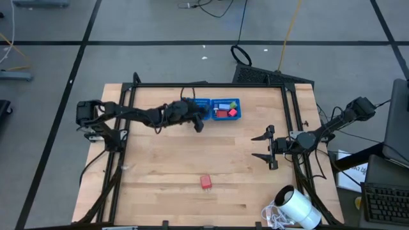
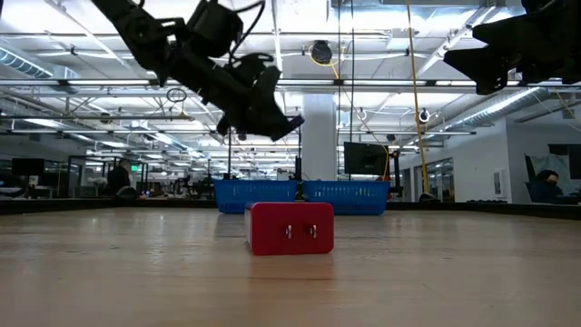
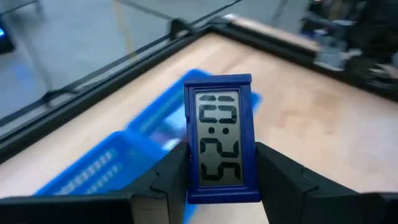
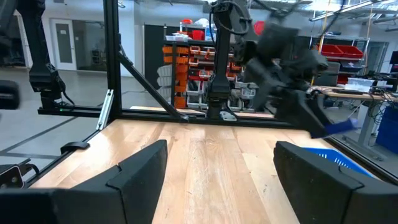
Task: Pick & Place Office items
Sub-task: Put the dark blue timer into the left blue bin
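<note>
Left wrist view: left hand (image 3: 221, 180) clamps a blue digital clock (image 3: 221, 140) above the blue tray (image 1: 217, 108). Right hand (image 1: 263, 148) hangs wide, holding nothing.

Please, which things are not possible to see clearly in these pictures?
- Blue mesh plastic tray, high view: items inside too small to tell; left compartment hidden by left end effector.
- Same tray, low view: its wall hides the contents.
- Small blue digital clock, left wrist view: back hidden.
- Red rectangular block: far side hidden.
</note>
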### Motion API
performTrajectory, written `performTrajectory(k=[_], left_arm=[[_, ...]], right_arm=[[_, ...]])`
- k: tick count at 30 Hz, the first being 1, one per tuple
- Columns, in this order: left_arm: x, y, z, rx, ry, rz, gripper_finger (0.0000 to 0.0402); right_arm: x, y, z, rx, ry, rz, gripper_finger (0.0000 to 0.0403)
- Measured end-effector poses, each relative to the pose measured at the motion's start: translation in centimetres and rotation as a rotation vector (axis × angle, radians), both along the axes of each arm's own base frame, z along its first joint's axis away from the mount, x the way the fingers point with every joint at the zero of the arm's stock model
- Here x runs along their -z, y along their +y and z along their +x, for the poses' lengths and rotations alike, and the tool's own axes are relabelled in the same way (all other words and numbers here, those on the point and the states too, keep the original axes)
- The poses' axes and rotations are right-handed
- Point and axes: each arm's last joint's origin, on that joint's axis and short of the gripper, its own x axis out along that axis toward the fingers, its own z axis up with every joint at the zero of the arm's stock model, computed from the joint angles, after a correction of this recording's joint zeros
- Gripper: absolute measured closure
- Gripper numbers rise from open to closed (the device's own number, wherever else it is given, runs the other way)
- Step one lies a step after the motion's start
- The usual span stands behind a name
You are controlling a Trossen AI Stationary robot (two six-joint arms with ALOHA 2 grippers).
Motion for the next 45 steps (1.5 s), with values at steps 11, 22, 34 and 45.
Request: performTrajectory(k=[11,22,34,45], left_arm=[[1.3,4.5,-2.0,-0.169,0.123,-0.077,0.0249],[2.0,5.4,-2.7,-0.207,0.167,-0.090,0.0249],[3.0,5.2,-3.1,-0.229,0.185,-0.134,0.0243],[3.3,5.0,-3.2,-0.246,0.213,-0.163,0.0187]], right_arm=[[0.0,0.0,0.0,0.000,0.000,0.000,0.0121],[0.0,0.0,0.0,0.000,0.001,0.000,0.0121],[0.0,0.0,0.0,0.000,0.001,-0.001,0.0121],[0.0,0.0,0.0,0.000,0.000,0.000,0.0121]])
